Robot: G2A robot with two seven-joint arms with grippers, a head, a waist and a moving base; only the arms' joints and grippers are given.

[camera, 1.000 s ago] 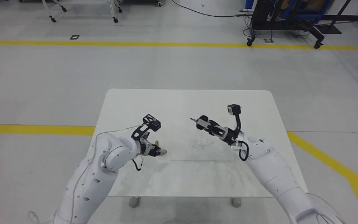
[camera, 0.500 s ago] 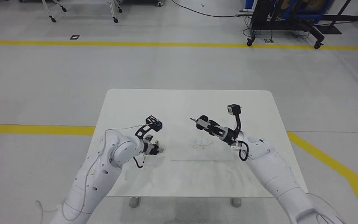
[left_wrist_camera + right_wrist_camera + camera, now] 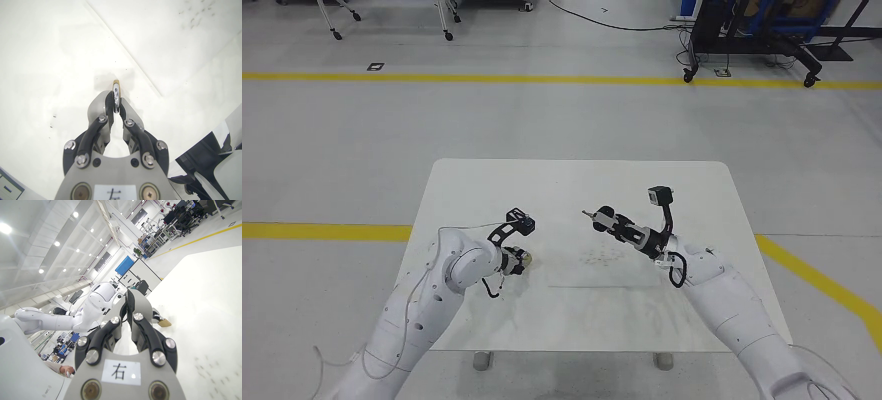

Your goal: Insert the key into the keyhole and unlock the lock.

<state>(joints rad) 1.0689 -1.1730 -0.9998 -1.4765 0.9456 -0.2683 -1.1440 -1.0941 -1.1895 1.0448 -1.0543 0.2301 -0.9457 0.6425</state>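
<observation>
Overhead, right gripper clamps the key; up close, left gripper pinches the lock

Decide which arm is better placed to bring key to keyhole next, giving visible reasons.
Right, probably. The right gripper is raised above the white table, shut on what looks like a thin metal key. The left gripper clamps the brass padlock by its silver shackle near the tabletop, better for steadying.
</observation>
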